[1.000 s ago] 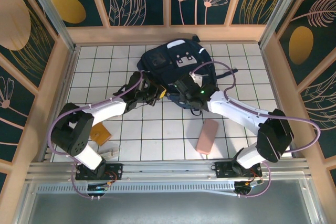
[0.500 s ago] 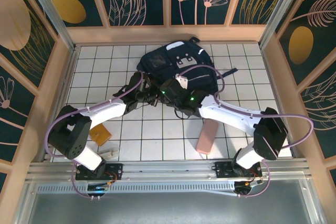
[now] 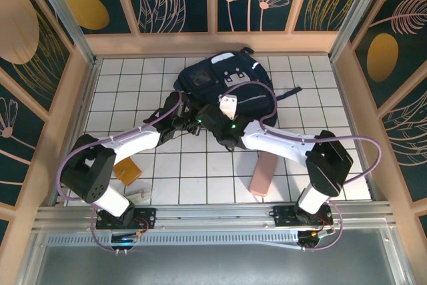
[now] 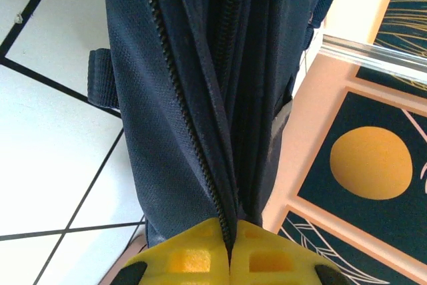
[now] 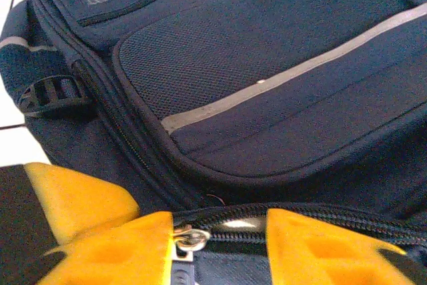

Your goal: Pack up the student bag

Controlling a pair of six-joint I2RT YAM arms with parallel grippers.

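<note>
At the bag's near edge the left gripper clenches fabric by the zipper, while the right gripper's jaws stand parted around the zipper pull.

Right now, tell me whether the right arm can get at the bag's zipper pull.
Probably yes. The zipper pull sits between the open fingers of the right gripper, with nothing covering it. The left gripper pinches the bag off to one side.
</note>
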